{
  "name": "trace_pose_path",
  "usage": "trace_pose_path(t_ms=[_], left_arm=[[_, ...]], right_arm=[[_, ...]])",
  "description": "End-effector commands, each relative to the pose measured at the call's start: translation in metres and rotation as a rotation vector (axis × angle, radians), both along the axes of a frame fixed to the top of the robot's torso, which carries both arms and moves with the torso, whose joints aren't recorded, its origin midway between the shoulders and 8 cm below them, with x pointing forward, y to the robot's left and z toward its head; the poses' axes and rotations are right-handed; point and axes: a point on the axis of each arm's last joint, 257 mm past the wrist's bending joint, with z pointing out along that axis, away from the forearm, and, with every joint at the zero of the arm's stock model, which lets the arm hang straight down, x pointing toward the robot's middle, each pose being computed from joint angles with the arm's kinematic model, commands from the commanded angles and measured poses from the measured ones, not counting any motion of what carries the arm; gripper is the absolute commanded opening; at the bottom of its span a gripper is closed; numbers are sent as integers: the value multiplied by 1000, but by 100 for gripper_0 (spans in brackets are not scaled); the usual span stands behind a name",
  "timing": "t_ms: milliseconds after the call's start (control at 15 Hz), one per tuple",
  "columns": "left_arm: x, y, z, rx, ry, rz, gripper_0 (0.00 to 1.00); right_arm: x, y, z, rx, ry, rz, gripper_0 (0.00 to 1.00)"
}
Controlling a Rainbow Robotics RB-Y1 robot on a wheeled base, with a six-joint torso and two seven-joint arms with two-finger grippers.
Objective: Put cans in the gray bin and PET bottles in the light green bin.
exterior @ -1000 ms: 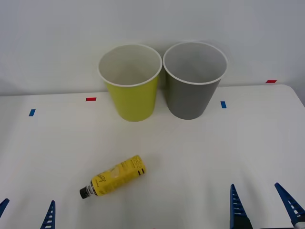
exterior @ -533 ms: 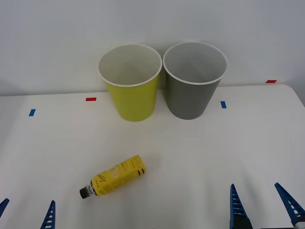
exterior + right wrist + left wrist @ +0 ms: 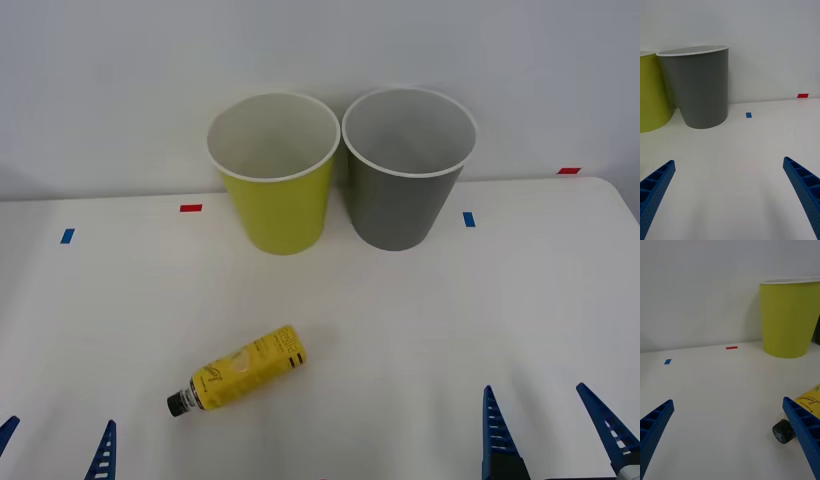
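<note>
Two grippers: the left gripper [image 3: 55,450] and the right gripper [image 3: 550,435] wait at the near edge of the white table [image 3: 480,320], both with jaws spread wide and holding nothing, which reads to me as a ready stance before any reach begins.

Left gripper's outlook: its own camera has the bottle's black cap [image 3: 783,431] just beside one blue finger [image 3: 803,427], so this arm looks the better placed to take it.

PET bottle: one small bottle with a yellow label [image 3: 240,370] lies on its side on the table, cap toward the near left, closer to the left gripper than to the right, well apart from both bins.

Tape marks: short blue and red strips sit on the table farther back, likely placement guides; one red strip [image 3: 190,208] lies left of the bins.

Light green bin: the light green bin [image 3: 275,190] stands upright at the back, open mouth up, apparently empty.

Gray bin: the gray bin [image 3: 405,185] stands just beside it on the right, rims nearly touching, so either drop is a short swing apart.

Cans: none on the table.
</note>
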Motion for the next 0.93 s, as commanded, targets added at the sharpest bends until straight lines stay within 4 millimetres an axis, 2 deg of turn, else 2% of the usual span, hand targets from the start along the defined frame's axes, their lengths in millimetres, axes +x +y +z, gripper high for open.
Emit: trace_pose_path(t_ms=[67,933], left_arm=[[0,0,0,0,0,0,100],[0,0,0,0,0,0,100]], right_arm=[[0,0,0,0,0,0,100],[0,0,0,0,0,0,100]])
